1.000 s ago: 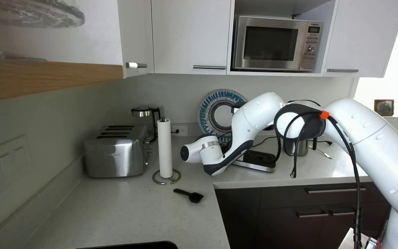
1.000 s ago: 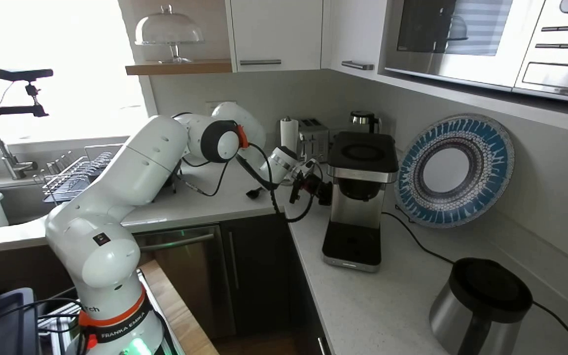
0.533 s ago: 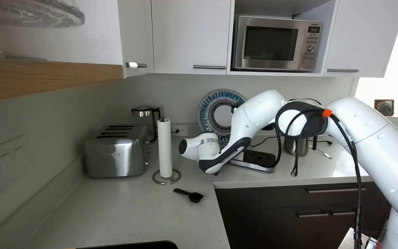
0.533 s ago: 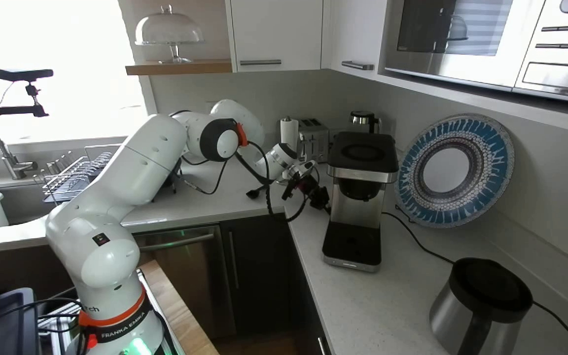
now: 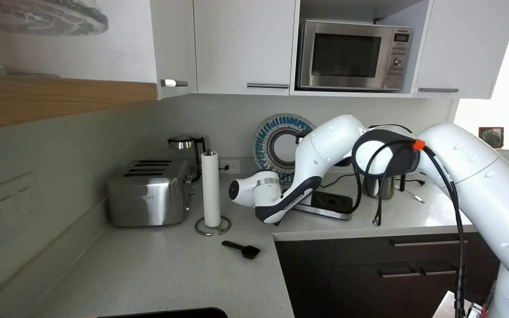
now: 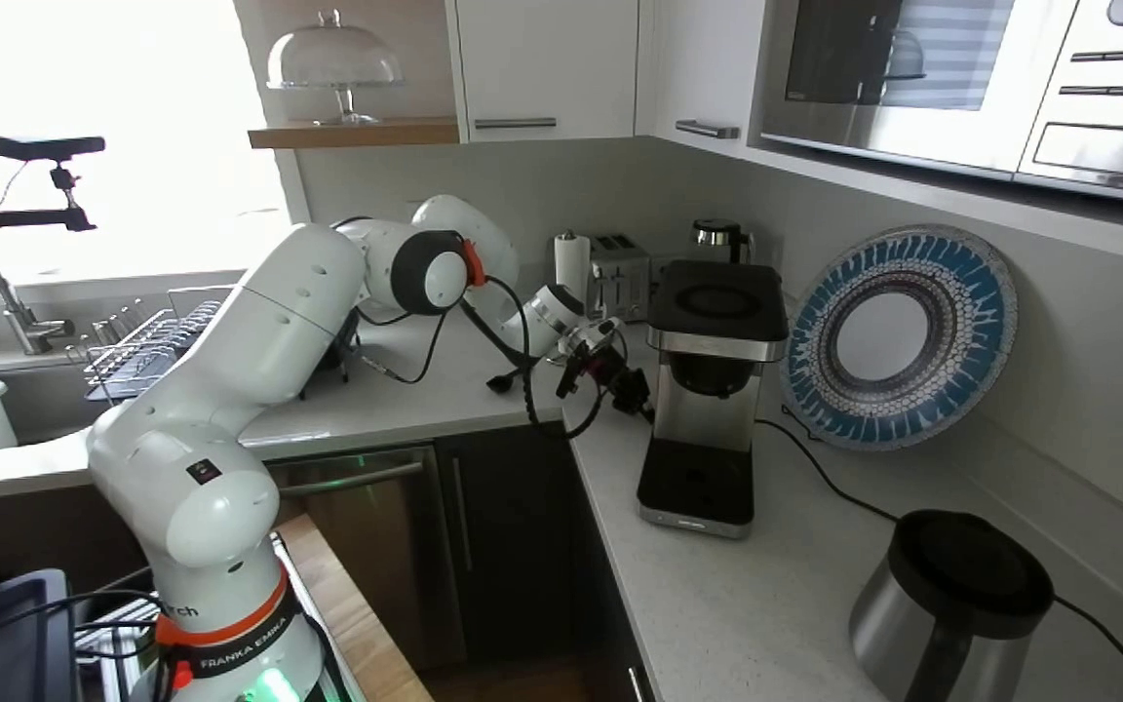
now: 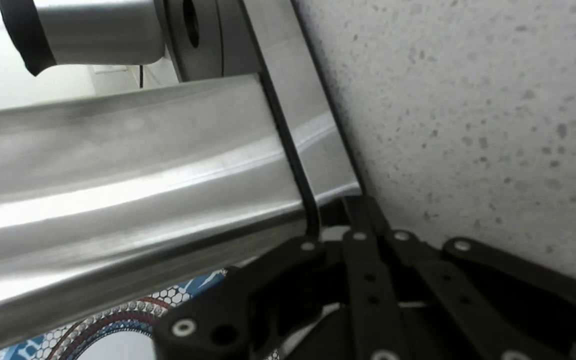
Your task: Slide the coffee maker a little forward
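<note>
Zero gap in gripper (image 7: 364, 207), nothing held, just beside coffee maker (image 6: 708, 395) base corner. Push low, slow, straight fwd; off-ctr shove prob twists it.

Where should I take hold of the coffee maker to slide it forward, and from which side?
At the back of the base of the coffee maker, from behind; with fingers shut, pushing probably beats pinching. The column looks broad, and the base lies flat on the counter, so low contact should tip it less.
</note>
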Controlling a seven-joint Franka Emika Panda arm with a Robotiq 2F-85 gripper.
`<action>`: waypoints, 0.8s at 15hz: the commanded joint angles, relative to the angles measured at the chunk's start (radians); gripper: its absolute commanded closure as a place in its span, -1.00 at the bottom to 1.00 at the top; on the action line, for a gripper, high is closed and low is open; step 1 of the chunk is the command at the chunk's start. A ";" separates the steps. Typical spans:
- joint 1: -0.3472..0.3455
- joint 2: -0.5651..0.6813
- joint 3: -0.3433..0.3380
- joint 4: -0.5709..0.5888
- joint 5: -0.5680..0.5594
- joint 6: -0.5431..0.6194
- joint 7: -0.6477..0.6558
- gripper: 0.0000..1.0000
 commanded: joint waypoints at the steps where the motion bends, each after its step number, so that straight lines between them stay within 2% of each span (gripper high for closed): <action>1: 0.024 0.006 -0.049 -0.031 -0.078 0.009 0.027 1.00; 7: 0.002 0.012 -0.062 -0.025 -0.146 0.046 0.023 1.00; 12: -0.026 0.014 -0.078 -0.009 -0.225 0.142 0.075 1.00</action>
